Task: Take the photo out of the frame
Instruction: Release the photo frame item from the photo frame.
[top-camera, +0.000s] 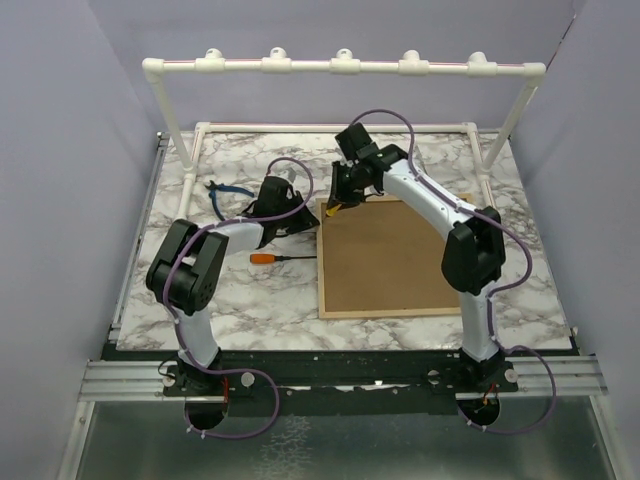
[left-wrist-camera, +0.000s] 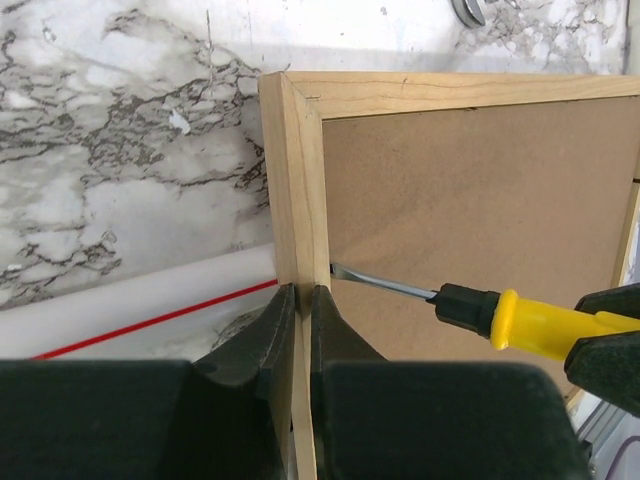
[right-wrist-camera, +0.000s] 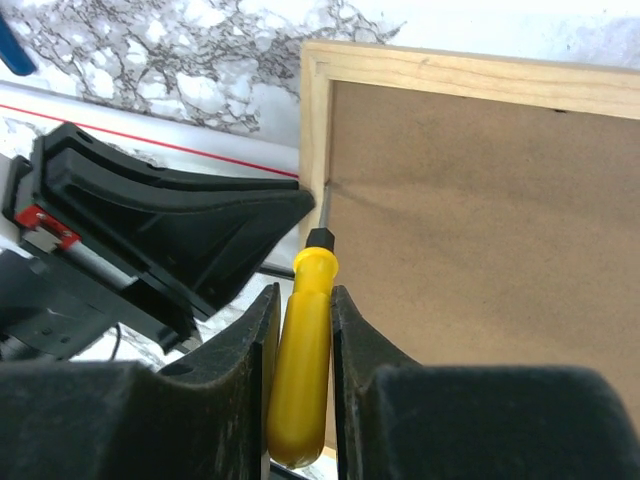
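Observation:
The frame (top-camera: 395, 260) lies face down on the marble table, its brown fibreboard back up inside light-wood edging. The photo is hidden under that back. My left gripper (left-wrist-camera: 300, 292) is shut on the frame's left wooden rail (left-wrist-camera: 295, 180), near the far-left corner. My right gripper (right-wrist-camera: 303, 290) is shut on a yellow-handled screwdriver (right-wrist-camera: 303, 350). The blade (left-wrist-camera: 380, 283) reaches the inner edge of that same rail, where the wood meets the back board, just beyond the left fingers. In the top view both grippers (top-camera: 312, 218) (top-camera: 340, 200) meet at this corner.
An orange-handled screwdriver (top-camera: 268, 258) lies on the table left of the frame. A blue-handled tool (top-camera: 225, 192) lies farther back on the left. A white PVC pipe rack (top-camera: 340, 66) spans the back and sides, and its low pipe (left-wrist-camera: 150, 300) passes close to the frame's corner.

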